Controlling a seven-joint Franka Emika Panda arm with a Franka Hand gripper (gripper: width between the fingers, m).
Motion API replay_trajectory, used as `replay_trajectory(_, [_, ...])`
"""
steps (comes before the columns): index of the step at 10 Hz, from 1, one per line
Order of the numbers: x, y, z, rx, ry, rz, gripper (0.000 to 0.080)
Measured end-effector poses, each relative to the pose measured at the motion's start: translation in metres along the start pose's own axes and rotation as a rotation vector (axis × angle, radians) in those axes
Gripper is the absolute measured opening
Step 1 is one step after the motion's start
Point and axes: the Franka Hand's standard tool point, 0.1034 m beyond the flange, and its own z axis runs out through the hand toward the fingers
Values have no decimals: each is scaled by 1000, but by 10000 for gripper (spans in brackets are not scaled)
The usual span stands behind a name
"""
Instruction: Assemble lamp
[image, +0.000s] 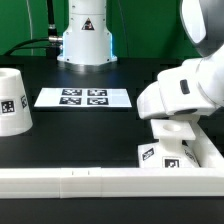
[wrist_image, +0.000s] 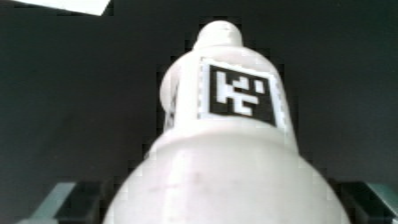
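Note:
The white bulb (wrist_image: 217, 130) fills the wrist view, its narrow end pointing away and a square tag on its neck. Dark fingers (wrist_image: 61, 203) show at both sides of its round head. My gripper (wrist_image: 210, 208) is closing on the bulb. In the exterior view my gripper (image: 172, 127) hangs low at the exterior view's right, right above the blocky white base (image: 163, 153), which shows tags on its sides. The hand hides the bulb there. The cone shade (image: 13, 101) stands alone at the exterior view's far left.
The marker board (image: 84, 97) lies flat in the middle of the black table. A long white rail (image: 100, 182) runs along the front edge and turns up beside the base (image: 207, 150). The robot's pedestal (image: 87, 40) stands at the back.

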Motion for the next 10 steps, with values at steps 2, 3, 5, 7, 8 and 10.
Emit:
replay_trajectory(2, [0, 0, 0, 1, 0, 0, 576])
replay_trajectory(3, [0, 0, 0, 3, 0, 1, 576])
replay_trajectory(5, [-1, 4, -1, 22, -4, -34, 576])
replay_trajectory(7, [-16, 12, -24, 106, 23, -87, 577])
replay_trajectory(8, [-33, 18, -41, 136, 39, -94, 577])
replay_trajectory(10, [-57, 35, -67, 170, 63, -87, 577])
